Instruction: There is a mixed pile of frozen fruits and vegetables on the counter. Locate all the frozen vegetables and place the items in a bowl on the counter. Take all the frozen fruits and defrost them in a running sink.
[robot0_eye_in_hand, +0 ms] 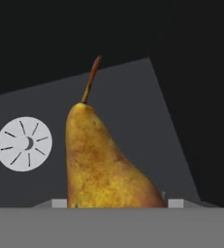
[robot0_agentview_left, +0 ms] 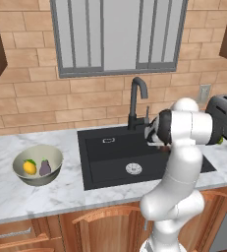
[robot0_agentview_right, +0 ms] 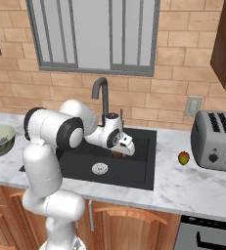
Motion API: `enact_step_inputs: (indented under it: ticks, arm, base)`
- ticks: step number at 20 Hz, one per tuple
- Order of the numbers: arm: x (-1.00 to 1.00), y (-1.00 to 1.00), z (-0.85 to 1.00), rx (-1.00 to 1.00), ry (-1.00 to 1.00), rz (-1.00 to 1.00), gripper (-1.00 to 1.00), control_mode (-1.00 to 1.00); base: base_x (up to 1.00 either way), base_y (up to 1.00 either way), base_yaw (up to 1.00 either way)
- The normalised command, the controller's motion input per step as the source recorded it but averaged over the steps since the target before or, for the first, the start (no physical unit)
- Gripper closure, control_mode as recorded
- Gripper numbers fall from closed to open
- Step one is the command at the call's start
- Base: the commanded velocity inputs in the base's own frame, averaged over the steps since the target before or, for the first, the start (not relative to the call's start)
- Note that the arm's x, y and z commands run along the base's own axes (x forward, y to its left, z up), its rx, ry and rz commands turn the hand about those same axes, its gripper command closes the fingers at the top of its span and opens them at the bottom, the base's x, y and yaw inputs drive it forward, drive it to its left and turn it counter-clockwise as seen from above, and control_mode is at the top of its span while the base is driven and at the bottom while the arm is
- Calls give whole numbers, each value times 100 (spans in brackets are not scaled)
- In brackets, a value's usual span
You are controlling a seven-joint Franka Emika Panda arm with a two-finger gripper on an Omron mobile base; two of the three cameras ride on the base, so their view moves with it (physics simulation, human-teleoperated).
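A golden-brown speckled pear with a dark stem sits clamped in the pincer, hanging low over the black rectangular sink near its round steel drain! Over on the white marble worktop, the pale grey-green bowl already holds the yellow-orange piece and the purple-grey lump, so vegetables look done. Left, I'd judge: drop this fruit, fetch the red-yellow-green oval beside the grey toaster, and no water shows at the tall black curved tap.
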Motion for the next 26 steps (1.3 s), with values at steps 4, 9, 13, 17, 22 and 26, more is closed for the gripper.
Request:
enact_step_inputs:
  ticks: [4,9,13,17,22,26]
  arm:
    - [21,12,-31,1,-1,2,100,-100]
    - [25,11,-38,0,0,4,100,-100]
    - [25,11,-46,0,0,4,100,-100]
    - [24,10,-48,0,0,3,100,-100]
    - [19,5,-47,0,0,1,100,-100]
    - [12,5,-36,3,-1,0,100,-100]
  base:
    - [0,0,0]
    - [0,0,0]
    - [0,0,0]
    - [0,0,0]
    - [0,0,0]
    - [0,0,0]
